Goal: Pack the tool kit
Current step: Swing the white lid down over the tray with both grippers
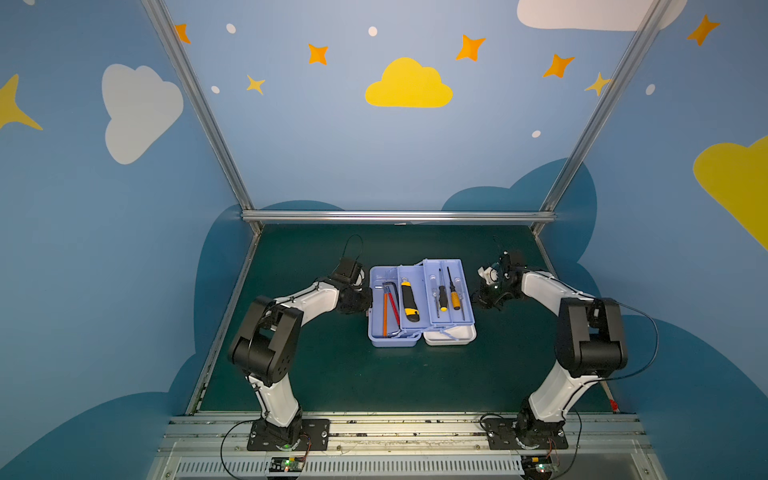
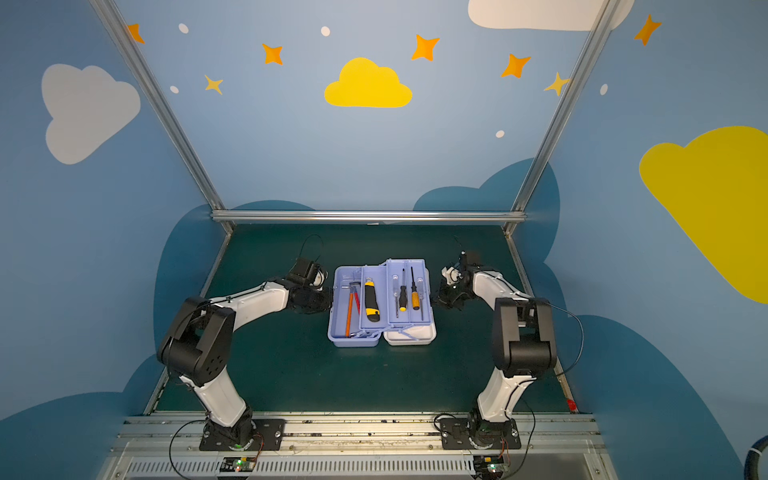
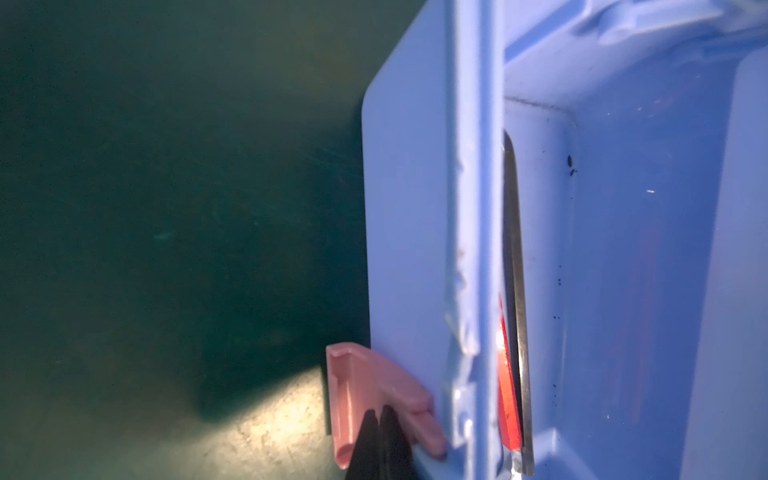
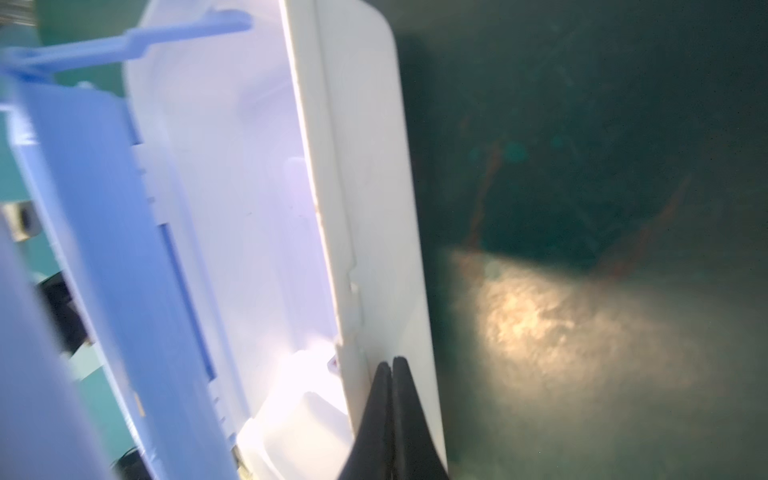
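Fingertips of the left gripper are pressed together with nothing between them. They lie across the pink latch on the outer wall of the blue base; the blurred wrist view makes it hard to tell whether they actually touch the latch. Behind them the left arm runs low and nearly level from the case's left side back to a raised elbow. From there it drops to its mount on the front rail.

The right gripper is likewise closed on nothing, its tips set at the outer wall of the white lid. The right arm mirrors the left, with the forearm low and reaching inward, the elbow high, and the upper link sloping down to the rail.

The tool kit lies open in the middle of the green mat, between the two grippers. In both top views its base sits on the left and holds an orange-handled tool. The lid lies open on the right with a lavender tray raised over it. A yellow-and-black utility knife rests in the middle section, and two screwdrivers lie in the tray.
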Robot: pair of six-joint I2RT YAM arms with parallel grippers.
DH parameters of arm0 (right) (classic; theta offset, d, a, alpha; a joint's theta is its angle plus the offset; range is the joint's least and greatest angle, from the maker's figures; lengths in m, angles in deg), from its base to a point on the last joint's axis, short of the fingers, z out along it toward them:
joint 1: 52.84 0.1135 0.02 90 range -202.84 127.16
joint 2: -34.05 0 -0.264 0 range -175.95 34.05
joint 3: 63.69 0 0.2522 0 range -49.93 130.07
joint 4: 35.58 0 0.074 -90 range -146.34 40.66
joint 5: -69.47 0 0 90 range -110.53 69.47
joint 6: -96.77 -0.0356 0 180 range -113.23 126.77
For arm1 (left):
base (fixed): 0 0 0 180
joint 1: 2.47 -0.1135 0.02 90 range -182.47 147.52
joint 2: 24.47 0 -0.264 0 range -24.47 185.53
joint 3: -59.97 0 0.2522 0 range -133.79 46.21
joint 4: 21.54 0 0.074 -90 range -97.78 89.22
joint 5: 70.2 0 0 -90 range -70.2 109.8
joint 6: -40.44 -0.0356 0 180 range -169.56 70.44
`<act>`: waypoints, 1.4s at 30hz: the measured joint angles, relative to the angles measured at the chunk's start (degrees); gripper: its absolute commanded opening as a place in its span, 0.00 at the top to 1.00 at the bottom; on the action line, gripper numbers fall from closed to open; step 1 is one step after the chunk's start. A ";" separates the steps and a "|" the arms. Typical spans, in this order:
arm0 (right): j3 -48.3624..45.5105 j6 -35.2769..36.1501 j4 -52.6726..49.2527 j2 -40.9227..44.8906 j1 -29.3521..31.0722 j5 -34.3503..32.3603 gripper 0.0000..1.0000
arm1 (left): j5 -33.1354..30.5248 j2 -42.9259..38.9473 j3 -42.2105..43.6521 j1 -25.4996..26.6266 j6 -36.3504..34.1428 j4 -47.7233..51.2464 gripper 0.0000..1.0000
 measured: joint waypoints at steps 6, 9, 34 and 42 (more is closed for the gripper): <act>-0.09 -0.46 -0.61 4.83 0.00 1.09 1.00 | -0.11 0.00 0.00 -0.04 0.04 -0.04 0.96; -0.02 -0.66 -1.14 6.54 0.11 1.55 1.00 | -0.07 0.00 0.00 -0.04 0.04 -0.04 0.96; 19.21 -0.55 -12.85 10.60 19.47 -0.70 1.00 | 2.05 -0.68 4.85 -1.14 0.11 -6.99 0.96; 35.23 0.44 -21.03 -0.42 28.15 -3.85 0.98 | 2.95 -4.68 9.20 -1.88 -0.02 -9.44 0.96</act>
